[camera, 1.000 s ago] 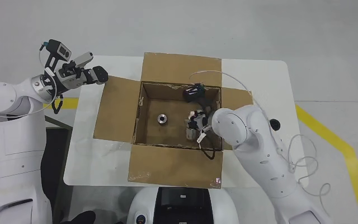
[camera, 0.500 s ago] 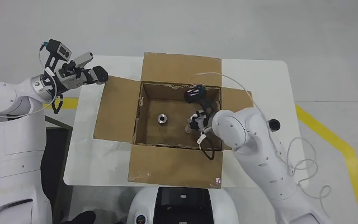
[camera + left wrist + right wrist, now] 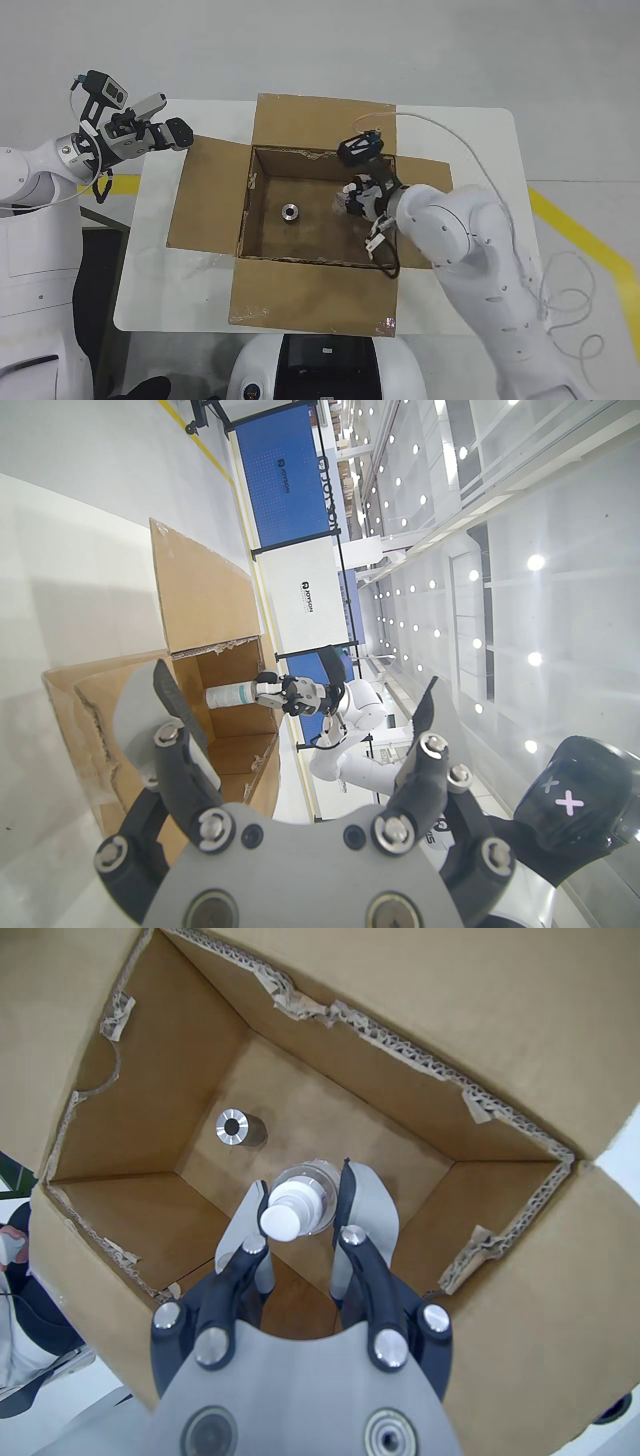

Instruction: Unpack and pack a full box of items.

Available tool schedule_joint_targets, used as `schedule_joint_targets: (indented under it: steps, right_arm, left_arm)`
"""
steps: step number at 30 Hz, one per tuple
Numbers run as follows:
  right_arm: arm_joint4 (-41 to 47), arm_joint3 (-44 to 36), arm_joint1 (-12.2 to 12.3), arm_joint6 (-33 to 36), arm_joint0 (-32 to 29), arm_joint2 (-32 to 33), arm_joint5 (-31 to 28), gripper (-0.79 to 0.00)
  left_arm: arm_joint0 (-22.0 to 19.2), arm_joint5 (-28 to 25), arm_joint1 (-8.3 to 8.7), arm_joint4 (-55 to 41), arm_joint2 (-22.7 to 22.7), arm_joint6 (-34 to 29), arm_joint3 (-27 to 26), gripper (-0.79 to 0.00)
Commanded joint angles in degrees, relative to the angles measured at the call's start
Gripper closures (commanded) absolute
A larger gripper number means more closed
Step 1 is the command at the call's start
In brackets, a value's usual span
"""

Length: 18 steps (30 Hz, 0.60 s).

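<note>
The white table (image 3: 470, 130) holds an open brown box (image 3: 320, 125). Left of it, the left gripper (image 3: 178, 134) hangs wide open, holding nothing. The right gripper (image 3: 303, 1183) squeezes a small bottle (image 3: 287, 1220) over the box's right side. A little metal tube (image 3: 289, 211) stands inside

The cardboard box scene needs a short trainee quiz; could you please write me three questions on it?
1. True or false: the right gripper has its jaws shut on the bottle.
2. What stands on the floor of the cardboard box? A) a metal cylinder B) a roll of tape C) a mug
3. Fill in: the left gripper, outside the box, has its jaws ____.
Key: 1 true; 2 A; 3 open.
</note>
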Motion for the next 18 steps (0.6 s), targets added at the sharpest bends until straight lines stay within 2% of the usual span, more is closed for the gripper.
schedule_joint_targets:
  steps: [1, 18]
  right_arm:
    - [-0.15, -0.1, 0.13, 0.12, -0.05, 0.44, -0.55, 0.0]
    - [-1.42, 5.15, 0.08, -4.78, -2.83, -3.29, -2.09, 0.0]
  left_arm:
    - [0.0, 0.0, 0.0, 0.0, 0.0, 0.0, 0.0, -0.785]
    - [0.0, 0.0, 0.0, 0.0, 0.0, 0.0, 0.0, -0.785]
